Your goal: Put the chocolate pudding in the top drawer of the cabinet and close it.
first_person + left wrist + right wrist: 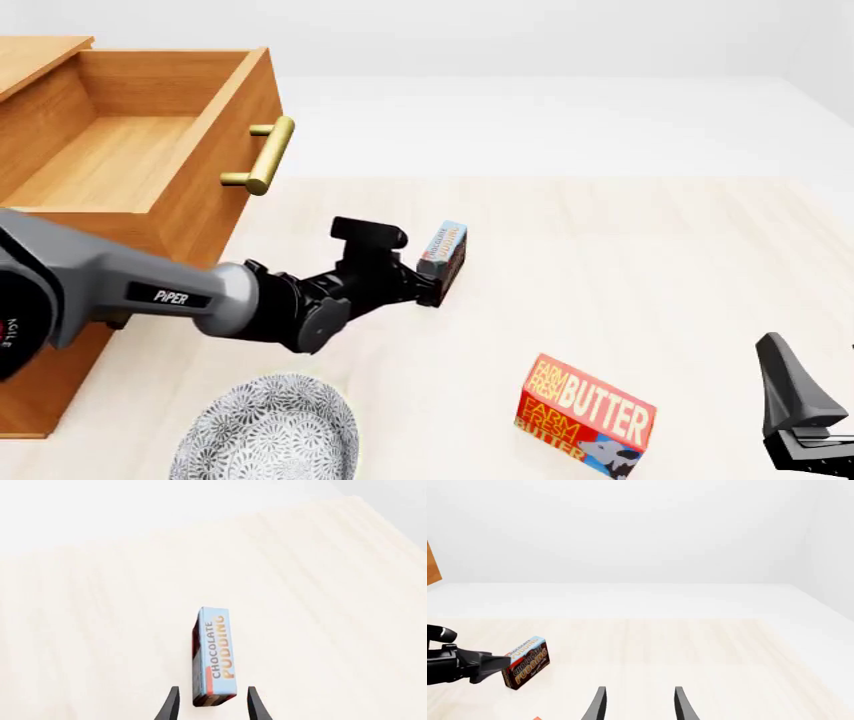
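My left end effector (430,278) has its fingers spread on both sides of the chocolate pudding (443,257), which stands on its edge on the pale wooden tabletop (641,260); I read "CHOCOLATE PUDDING" on it. My right end effector (639,703) is open and holds nothing. On my arm I read "PiPER". A red box (587,413) says "FARM FRESH BUTTER". The top drawer (147,150) of the cabinet (40,330) stands open.

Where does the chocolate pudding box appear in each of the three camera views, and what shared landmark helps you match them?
Left wrist view: the chocolate pudding stands on edge, low centre, between the left gripper fingers.
Front view: mid-picture on the table, at the left gripper's tip, right of the open top drawer.
Right wrist view: lower left, beside the dark left gripper.
Shared landmark: the left gripper at the box.
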Robot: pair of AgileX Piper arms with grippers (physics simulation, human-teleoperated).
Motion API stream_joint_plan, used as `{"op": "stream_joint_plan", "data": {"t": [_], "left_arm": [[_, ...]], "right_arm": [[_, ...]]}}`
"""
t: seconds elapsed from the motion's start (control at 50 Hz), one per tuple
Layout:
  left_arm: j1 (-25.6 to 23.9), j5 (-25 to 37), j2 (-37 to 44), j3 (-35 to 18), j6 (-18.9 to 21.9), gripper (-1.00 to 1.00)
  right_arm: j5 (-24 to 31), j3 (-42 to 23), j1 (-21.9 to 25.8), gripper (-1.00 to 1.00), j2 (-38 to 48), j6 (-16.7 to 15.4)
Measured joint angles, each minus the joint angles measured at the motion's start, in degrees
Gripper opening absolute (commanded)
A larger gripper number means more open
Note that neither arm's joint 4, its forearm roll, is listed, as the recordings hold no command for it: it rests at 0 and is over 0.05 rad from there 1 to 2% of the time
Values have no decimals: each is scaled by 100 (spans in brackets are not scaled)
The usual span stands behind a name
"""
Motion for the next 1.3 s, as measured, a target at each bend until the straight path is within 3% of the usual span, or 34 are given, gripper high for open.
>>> {"op": "stream_joint_plan", "data": {"t": [1.3], "left_arm": [[-107,-177,679,-433,-335,100]], "right_arm": [[0,0,0,100,0,0]]}}
